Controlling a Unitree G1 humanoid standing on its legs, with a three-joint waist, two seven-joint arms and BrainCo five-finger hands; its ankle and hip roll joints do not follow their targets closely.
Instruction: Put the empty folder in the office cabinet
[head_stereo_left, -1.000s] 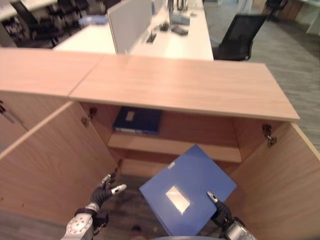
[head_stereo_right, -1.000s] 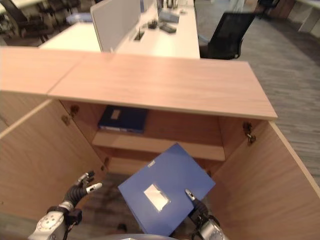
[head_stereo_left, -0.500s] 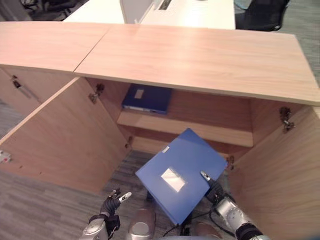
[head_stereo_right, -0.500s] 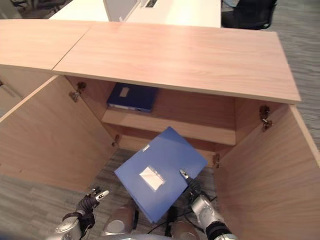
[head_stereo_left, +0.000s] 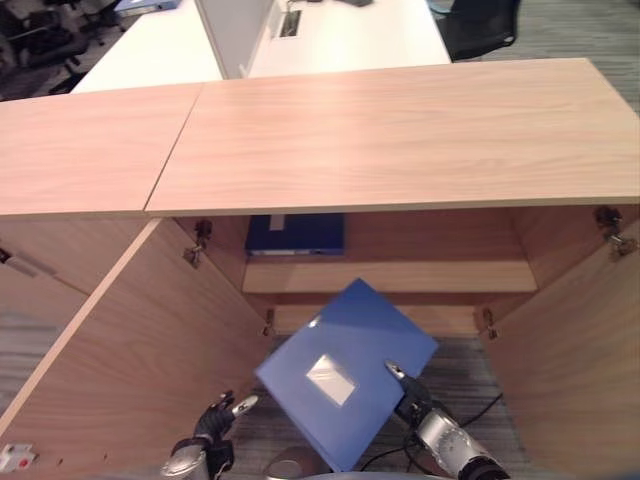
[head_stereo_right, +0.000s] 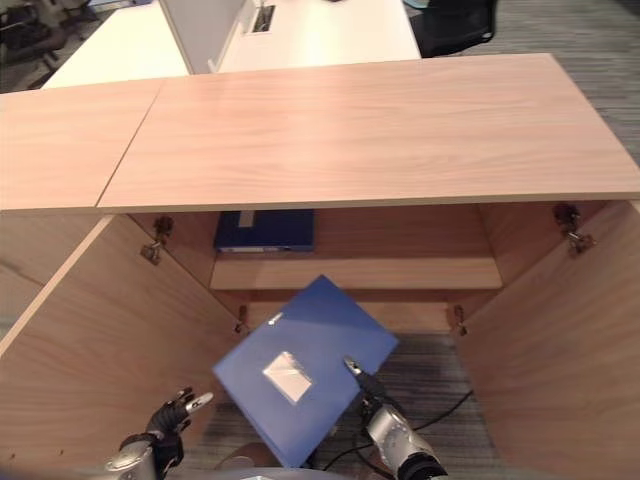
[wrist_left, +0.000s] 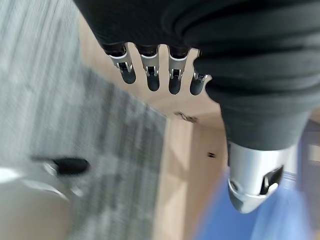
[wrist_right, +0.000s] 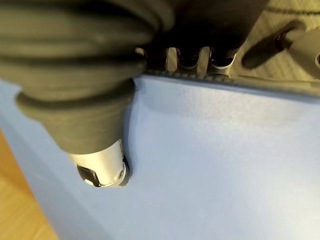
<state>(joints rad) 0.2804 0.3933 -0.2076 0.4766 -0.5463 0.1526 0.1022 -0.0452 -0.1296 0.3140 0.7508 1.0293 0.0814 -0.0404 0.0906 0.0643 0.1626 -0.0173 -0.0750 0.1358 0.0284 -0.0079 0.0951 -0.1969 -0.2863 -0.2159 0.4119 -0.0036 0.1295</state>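
A blue folder (head_stereo_left: 345, 372) with a white label hangs tilted in front of the open office cabinet (head_stereo_left: 400, 150). My right hand (head_stereo_left: 412, 402) is shut on the folder's lower right edge; its thumb (wrist_right: 102, 172) presses on the blue cover (wrist_right: 200, 170) while the fingers curl under the edge. My left hand (head_stereo_left: 215, 420) hovers low at the lower left beside the left door, open and holding nothing; its fingers (wrist_left: 152, 75) are straight in the wrist view. The cabinet's lower compartment lies just behind the folder.
A second dark blue folder (head_stereo_left: 296, 234) lies on the cabinet's inner shelf (head_stereo_left: 390, 277). Both doors stand open: the left door (head_stereo_left: 130, 350) and the right door (head_stereo_left: 585, 340) flank the opening. White desks (head_stereo_left: 330, 35) and a black chair (head_stereo_left: 480, 25) stand beyond.
The camera has shifted, so the whole scene sits differently. The folder stays in my right hand at about the same spot before the opening. My left hand remains low and open.
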